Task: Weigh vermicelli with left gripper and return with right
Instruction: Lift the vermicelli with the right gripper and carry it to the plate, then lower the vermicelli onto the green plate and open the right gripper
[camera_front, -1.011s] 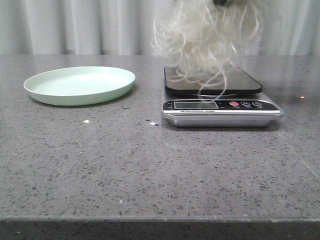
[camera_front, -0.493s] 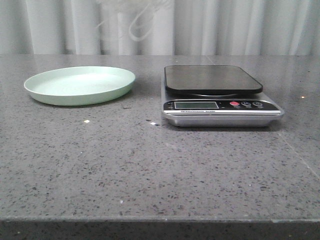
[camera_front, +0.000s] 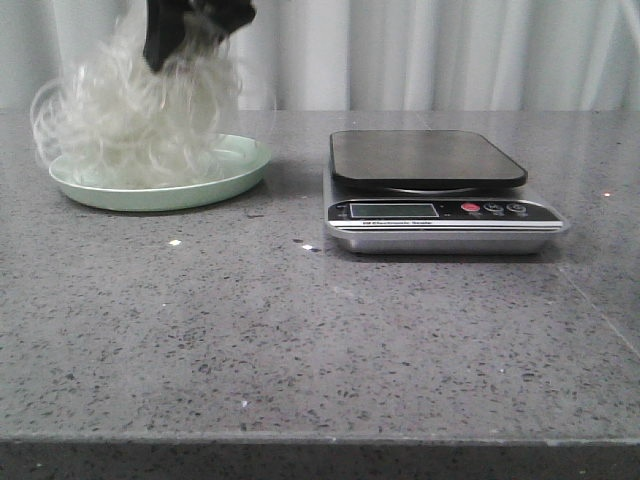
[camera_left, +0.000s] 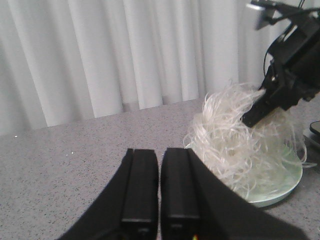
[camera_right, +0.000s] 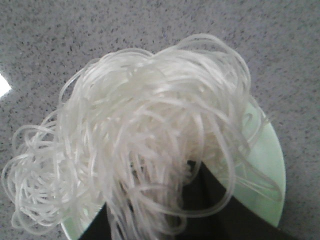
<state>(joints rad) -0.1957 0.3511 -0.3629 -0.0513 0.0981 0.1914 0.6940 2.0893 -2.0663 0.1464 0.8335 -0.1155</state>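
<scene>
I've carried the vermicelli (camera_front: 135, 125) off the scale (camera_front: 440, 195); my right pincer (camera_front: 195, 25) grips it, plate (camera_front: 235, 170) directly beneath. Return nearly done.

No legible text, scale (camera_front: 440, 211) included.

Fluffy whitish vermicelli (camera_front: 135, 120) — tangled, over green plate (camera_front: 240, 165)

Right gripper (camera_front: 190, 25) grips the vermicelli (camera_front: 135, 120), its lower strands on the green plate (camera_front: 235, 170), left of the scale (camera_front: 440, 200).
</scene>
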